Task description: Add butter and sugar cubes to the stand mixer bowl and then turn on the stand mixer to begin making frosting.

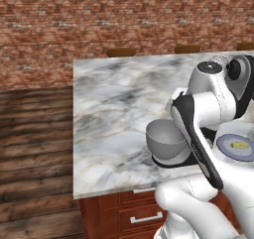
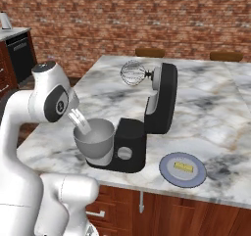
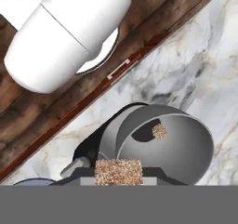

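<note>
I have the jaws clamped on a brown sugar cube (image 3: 118,172) above the bowl (image 3: 179,146), where one cube (image 3: 159,130) already lies. My cube sits near the rim on the mixer (image 2: 159,103) side, so letting go here could bounce it off the edge onto the tabletop (image 2: 206,103). The butter (image 2: 184,167) waits on the plate (image 2: 166,174); the raised whisk (image 2: 133,73) may snag my arm going there.
</note>
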Motion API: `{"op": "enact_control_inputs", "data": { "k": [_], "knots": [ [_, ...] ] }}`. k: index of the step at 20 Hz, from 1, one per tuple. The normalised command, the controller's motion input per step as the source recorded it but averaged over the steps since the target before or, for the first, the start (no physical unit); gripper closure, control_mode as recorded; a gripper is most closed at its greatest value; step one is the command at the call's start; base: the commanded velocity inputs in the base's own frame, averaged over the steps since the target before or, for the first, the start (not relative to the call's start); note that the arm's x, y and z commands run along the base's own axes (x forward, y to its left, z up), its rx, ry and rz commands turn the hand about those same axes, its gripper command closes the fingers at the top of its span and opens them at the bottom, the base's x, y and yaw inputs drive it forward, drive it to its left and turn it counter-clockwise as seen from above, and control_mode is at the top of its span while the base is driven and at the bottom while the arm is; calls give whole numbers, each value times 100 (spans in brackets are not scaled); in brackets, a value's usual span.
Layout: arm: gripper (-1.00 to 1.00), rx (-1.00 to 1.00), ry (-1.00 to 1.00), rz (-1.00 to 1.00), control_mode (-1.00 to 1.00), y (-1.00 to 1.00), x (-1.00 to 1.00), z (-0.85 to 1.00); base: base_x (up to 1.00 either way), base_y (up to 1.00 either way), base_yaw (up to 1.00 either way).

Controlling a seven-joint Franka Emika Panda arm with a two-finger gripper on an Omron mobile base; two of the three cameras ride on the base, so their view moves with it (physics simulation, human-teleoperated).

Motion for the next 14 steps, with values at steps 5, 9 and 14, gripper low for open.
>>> {"op": "enact_control_inputs", "data": {
  "k": [5, 9, 14],
  "knots": [
    [100, -8, 0, 8, -100, 17, 60, -44, 0, 0, 0],
    [100, -4, 2, 6, -100, 3, 62, -43, 0, 0, 0],
    [100, -3, 12, 4, -100, 0, 50, -59, 0, 0, 0]
  ]
}}
